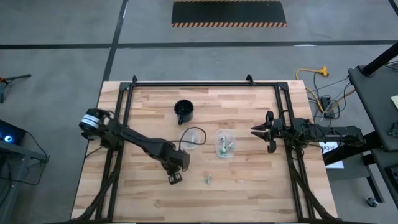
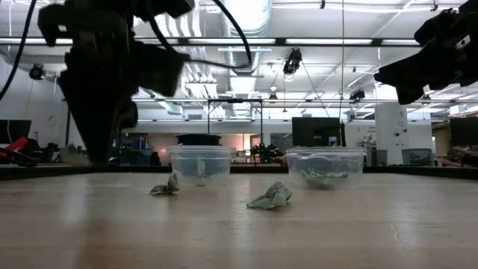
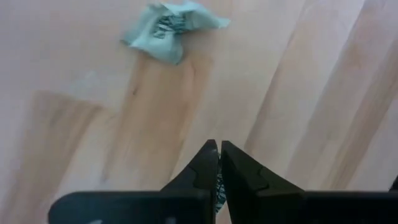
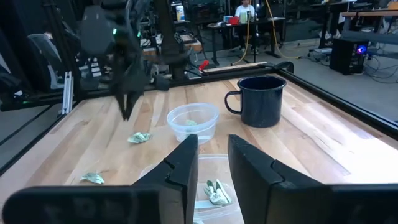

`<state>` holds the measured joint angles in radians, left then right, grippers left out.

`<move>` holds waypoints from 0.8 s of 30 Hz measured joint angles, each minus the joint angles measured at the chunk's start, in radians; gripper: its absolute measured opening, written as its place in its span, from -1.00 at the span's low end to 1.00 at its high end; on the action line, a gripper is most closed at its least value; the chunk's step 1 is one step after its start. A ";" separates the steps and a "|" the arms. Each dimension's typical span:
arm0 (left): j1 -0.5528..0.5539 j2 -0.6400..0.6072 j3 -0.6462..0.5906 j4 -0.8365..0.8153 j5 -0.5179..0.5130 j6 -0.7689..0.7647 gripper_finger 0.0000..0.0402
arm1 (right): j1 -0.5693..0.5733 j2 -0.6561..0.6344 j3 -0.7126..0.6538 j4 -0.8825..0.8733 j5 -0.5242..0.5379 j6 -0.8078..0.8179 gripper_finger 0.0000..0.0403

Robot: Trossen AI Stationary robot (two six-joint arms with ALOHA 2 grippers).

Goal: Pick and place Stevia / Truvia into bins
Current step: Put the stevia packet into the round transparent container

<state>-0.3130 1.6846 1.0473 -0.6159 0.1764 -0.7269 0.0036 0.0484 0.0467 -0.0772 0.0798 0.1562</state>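
Note:
Two clear cups stand mid-table: one (image 1: 194,138) (image 2: 200,163) with a packet inside, the other (image 1: 225,144) (image 2: 325,166) with several. Two crumpled green-and-white packets lie on the wood (image 2: 166,187) (image 2: 270,196); one shows in the high view (image 1: 208,180). My left gripper (image 1: 175,178) (image 3: 219,149) is near the table's near side, left of that packet, pointing down above the wood, shut with a sliver of packet paper between its fingers. My right gripper (image 1: 258,130) (image 4: 211,155) hovers open, to the right of the fuller cup. My left gripper pinches a packet between its two fingers, pointing down from above. Only a thin green-and-white sliver (image 3: 218,185) shows in the slit between them. The fingers hide which part of the packet they are on.
A black mug with a handle (image 1: 184,111) (image 4: 258,99) stands farther back, behind the cups. A black frame (image 1: 205,84) runs along the far edge and both sides of the table. Bare wood lies along the near edge.

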 joint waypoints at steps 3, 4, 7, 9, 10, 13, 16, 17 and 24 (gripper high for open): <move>0.003 -0.079 -0.003 -0.055 -0.038 -0.002 -1.00 | 0.000 0.000 0.000 0.001 0.002 0.000 -0.63; 0.005 -0.110 -0.003 -0.058 -0.053 -0.002 -1.00 | 0.000 -0.001 0.000 0.001 0.001 0.000 -0.64; 0.020 -0.194 -0.003 -0.052 -0.100 -0.002 -1.00 | 0.000 0.000 0.000 0.001 0.001 0.000 -0.66; 0.038 -0.242 -0.002 -0.046 -0.143 -0.003 -1.00 | 0.000 0.001 0.000 0.001 -0.001 0.000 -0.66; 0.049 -0.264 -0.002 -0.046 -0.163 -0.002 -1.00 | 0.000 0.000 0.000 0.001 0.000 0.000 -0.66; 0.093 -0.317 -0.002 -0.008 -0.216 0.001 -1.00 | 0.000 0.000 0.000 0.001 -0.001 0.000 -0.65; 0.149 -0.345 -0.007 0.063 -0.250 0.014 -1.00 | 0.000 0.000 0.000 0.001 -0.001 0.000 -0.63; 0.167 -0.345 -0.007 0.097 -0.252 0.028 -1.00 | 0.000 0.000 0.000 0.000 -0.001 0.000 -0.62; 0.254 -0.311 -0.010 0.194 -0.258 0.079 -1.00 | 0.000 0.001 0.000 0.000 -0.001 0.000 -0.58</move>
<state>-0.0585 1.3739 1.0376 -0.4217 -0.0815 -0.6476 0.0036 0.0490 0.0467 -0.0772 0.0792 0.1562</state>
